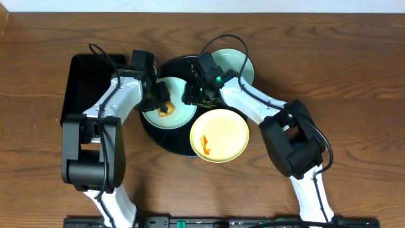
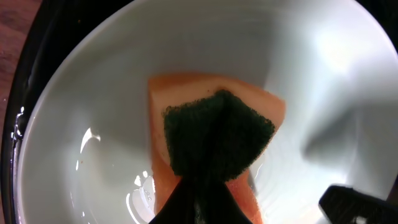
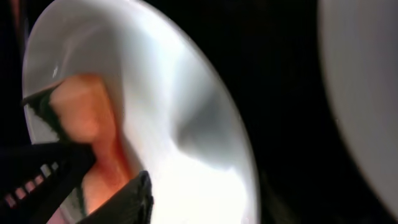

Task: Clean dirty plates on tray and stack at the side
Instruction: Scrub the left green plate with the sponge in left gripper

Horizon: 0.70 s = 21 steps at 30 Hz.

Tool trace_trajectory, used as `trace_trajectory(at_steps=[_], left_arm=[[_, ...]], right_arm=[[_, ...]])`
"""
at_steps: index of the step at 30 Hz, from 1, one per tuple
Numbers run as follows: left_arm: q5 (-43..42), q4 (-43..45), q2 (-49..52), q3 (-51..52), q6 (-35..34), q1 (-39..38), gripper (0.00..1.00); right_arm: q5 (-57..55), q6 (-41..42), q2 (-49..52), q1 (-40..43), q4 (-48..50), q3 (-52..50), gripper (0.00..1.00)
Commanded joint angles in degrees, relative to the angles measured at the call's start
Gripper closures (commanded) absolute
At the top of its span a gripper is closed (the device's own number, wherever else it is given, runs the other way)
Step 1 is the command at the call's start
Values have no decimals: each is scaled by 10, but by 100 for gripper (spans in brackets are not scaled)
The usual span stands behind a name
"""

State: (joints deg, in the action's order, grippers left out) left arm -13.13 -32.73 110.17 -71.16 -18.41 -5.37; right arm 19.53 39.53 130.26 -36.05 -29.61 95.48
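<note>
Two robot arms meet over a round, glossy black tray (image 1: 169, 142) with a raised rim, set on a brown wooden table (image 1: 354, 76) at the centre of the overhead frame. Three small round plates sit on it.

A pale blue-green plate (image 1: 182, 115) lies in the tray's left half. The left hand (image 1: 161, 101) is clenched on a sponge (image 1: 166, 109), orange with a dark green scouring face, and presses it against the plate's inner surface. In the left wrist view the plate (image 2: 93, 93) looks glossy and almost white, with small wet highlights at lower left beside the sponge (image 2: 217, 137). No sauce is visible on the part of the plate that shows.

The right hand (image 1: 193, 92) hovers at this plate's right rim. Its wrist view is blurred, but the hand is open and does not grip the rim.

A second blue-green plate (image 1: 240, 63) sits at the tray's upper right edge, partly under the right arm, and looks clean where visible. A pale yellow plate (image 1: 224, 130) rests at the lower right, overlapping the rim, with orange smears (image 1: 205, 145) near its lower left edge.

A rectangular black tray (image 1: 85, 82) lies at the left of the frame.
</note>
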Motion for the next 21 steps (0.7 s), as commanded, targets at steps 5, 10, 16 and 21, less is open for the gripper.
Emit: trace_trajectory(at_steps=[5, 10, 16, 21], left_arm=[[17, -1, 11, 5, -3, 2, 93], [17, -1, 11, 5, -3, 2, 92], [19, -1, 11, 5, 0, 2, 93], [18, -2, 11, 5, 4, 2, 92]], right_arm=[[5, 12, 50, -5, -25, -29, 39], [4, 12, 50, -5, -24, -29, 36], [2, 11, 50, -5, -21, -29, 35], [3, 11, 50, -3, -19, -29, 35]])
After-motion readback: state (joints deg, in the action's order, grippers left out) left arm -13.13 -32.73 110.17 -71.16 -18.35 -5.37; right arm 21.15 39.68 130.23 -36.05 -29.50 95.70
